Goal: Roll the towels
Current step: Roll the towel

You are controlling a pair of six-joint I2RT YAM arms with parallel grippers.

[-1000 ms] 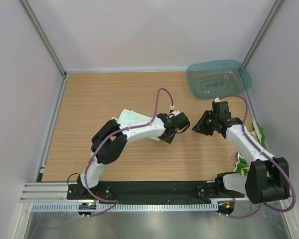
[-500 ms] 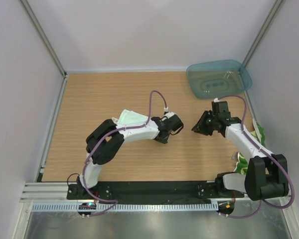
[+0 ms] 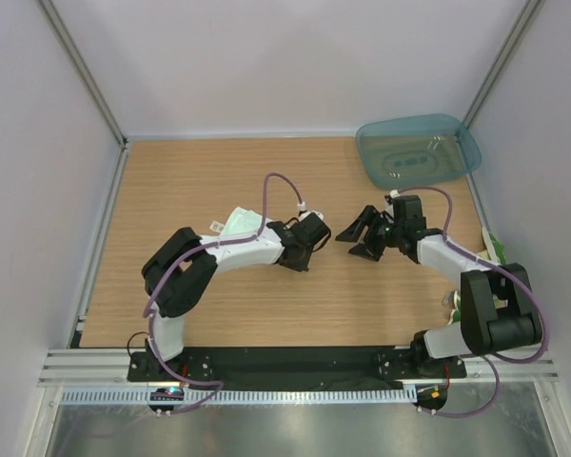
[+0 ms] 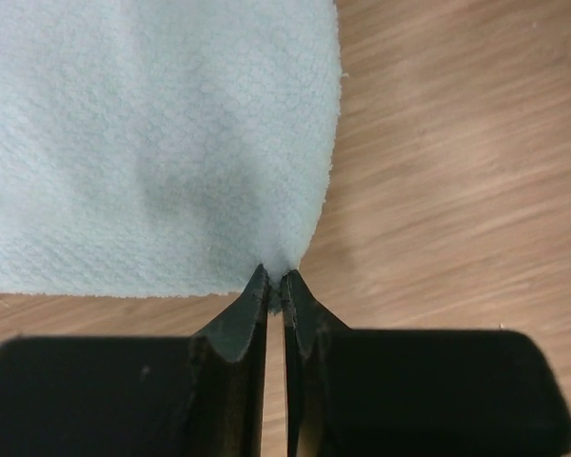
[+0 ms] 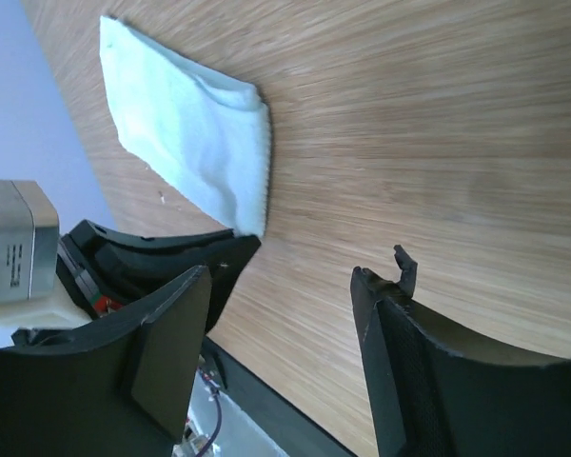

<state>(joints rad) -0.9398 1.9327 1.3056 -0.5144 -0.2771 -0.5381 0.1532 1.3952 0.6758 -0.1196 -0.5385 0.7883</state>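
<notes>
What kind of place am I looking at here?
Probably a lab robot cell: wooden table boxed in by plain walls and aluminium posts, left arm and right arm bolted at its near edge.

Pale mint-white towel [image 4: 152,143], flat on wooden worktop [image 4: 457,171]; near corner pinched between closed black fingers [image 4: 238,328].

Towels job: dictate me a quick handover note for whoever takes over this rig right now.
Left gripper: shut on a corner of the mint towel, which lies flat and unrolled on the table.
Right gripper: open and empty, over bare wood near that towel.
Yellow-green towel: bunched at the table's right edge.
Done: no towel is rolled yet.
Left to do: roll the mint towel, then the yellow-green towel.
</notes>
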